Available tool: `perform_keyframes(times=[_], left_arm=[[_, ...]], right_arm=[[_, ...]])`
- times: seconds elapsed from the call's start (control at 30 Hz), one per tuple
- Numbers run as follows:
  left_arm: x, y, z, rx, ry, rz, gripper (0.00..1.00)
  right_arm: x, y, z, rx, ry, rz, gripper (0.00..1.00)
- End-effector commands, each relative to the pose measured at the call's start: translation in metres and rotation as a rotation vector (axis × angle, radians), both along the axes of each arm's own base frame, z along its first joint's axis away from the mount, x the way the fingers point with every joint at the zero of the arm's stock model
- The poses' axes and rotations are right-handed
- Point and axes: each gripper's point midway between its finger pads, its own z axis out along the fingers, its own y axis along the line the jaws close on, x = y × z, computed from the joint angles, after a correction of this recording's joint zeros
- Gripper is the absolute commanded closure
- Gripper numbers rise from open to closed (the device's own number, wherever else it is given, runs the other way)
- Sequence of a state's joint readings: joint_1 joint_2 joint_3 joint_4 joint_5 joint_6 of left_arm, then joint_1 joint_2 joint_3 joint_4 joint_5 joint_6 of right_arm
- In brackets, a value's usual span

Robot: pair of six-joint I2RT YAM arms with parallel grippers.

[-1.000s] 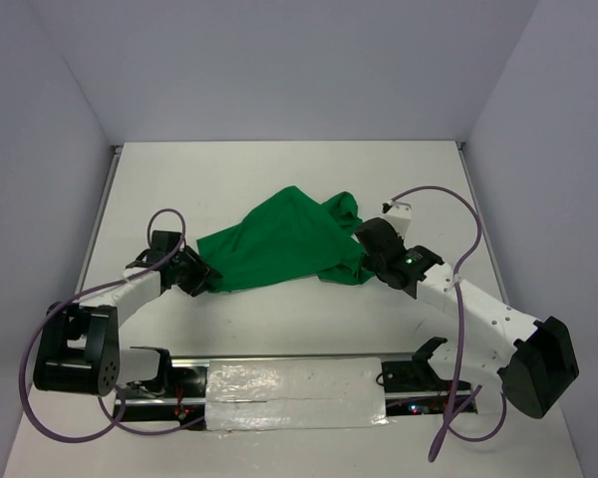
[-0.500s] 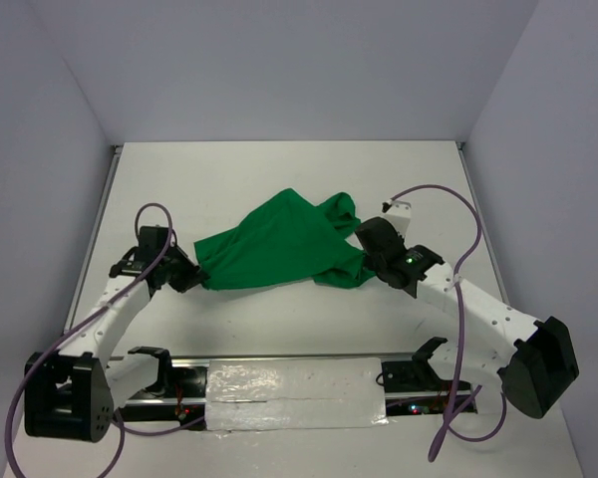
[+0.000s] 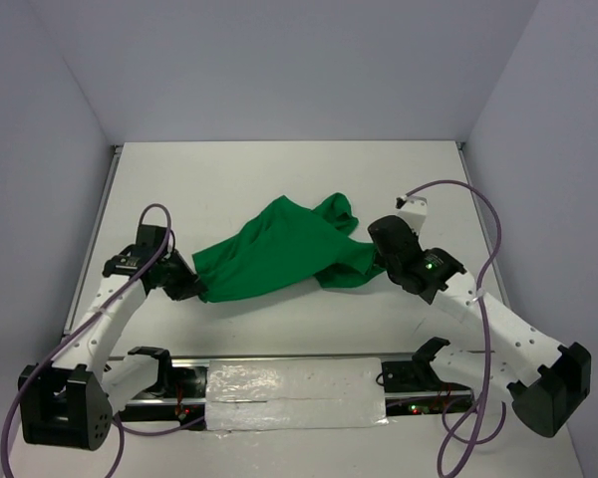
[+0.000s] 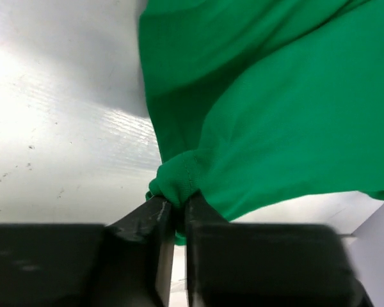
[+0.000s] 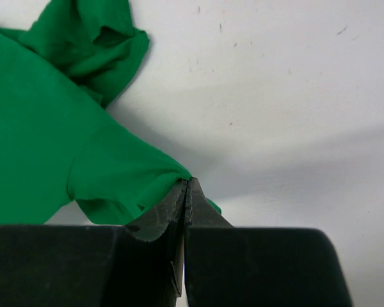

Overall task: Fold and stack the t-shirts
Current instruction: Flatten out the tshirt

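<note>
The bright green t-shirt is crumpled and stretched between my two grippers over the middle of the white table. My left gripper is shut on a bunched hem at the shirt's left end; in the left wrist view the cloth is pinched between the fingers of the left gripper. My right gripper is shut on the shirt's right end; in the right wrist view the right gripper pinches a fold of the shirt. A loose sleeve lies behind.
The white table is enclosed by grey walls at left, right and back. A rail wrapped in white tape runs along the near edge between the arm bases. Purple cables loop from both arms.
The right gripper has kept hold of the shirt, and the left gripper has closed on it. The left gripper has moved left and slightly toward the near edge, the right gripper slightly right, pulling the shirt longer and flatter.
</note>
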State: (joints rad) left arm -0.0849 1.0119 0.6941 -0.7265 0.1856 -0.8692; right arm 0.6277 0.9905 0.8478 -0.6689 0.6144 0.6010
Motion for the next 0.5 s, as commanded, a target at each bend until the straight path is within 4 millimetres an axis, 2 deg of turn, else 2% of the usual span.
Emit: perform_keyframes(times=[0.0,0.03,0.07,0.1,0.2,0.3,0.37,0.43,0.47], left_arm=[[-0.003,-0.010,0.005,-0.049,0.009,-0.035,0.77],[0.004,-0.017,0.002,-0.086,-0.008,-0.042,0.74],[-0.007,-0.031,-0.008,-0.162,0.029,-0.072,0.70],[-0.008,-0.040,-0.011,-0.208,0.044,-0.064,0.52],[-0.028,-0.076,-0.019,-0.251,0.060,-0.183,0.18],[-0.035,-0.077,-0.025,-0.134,0.085,-0.222,0.13],[-0.031,-0.066,-0.026,-0.021,0.076,-0.189,0.15],[-0.031,-0.074,-0.019,0.007,0.046,-0.229,0.17],[-0.034,-0.075,-0.022,0.058,0.055,-0.233,0.18]], right_arm=[[0.003,-0.014,0.028,-0.024,-0.076,-0.042,1.00],[0.004,-0.015,0.022,-0.036,-0.063,-0.044,1.00],[0.004,-0.014,0.018,-0.040,-0.055,-0.045,1.00],[0.005,-0.014,0.014,-0.042,-0.046,-0.050,1.00],[0.007,-0.011,0.001,-0.047,-0.023,-0.050,1.00],[0.011,-0.010,-0.004,-0.042,-0.015,-0.056,1.00],[0.014,-0.008,-0.005,-0.036,-0.013,-0.051,1.00],[0.017,-0.006,-0.003,-0.026,-0.013,-0.046,1.00],[0.019,-0.004,-0.001,-0.021,-0.018,-0.042,1.00]])
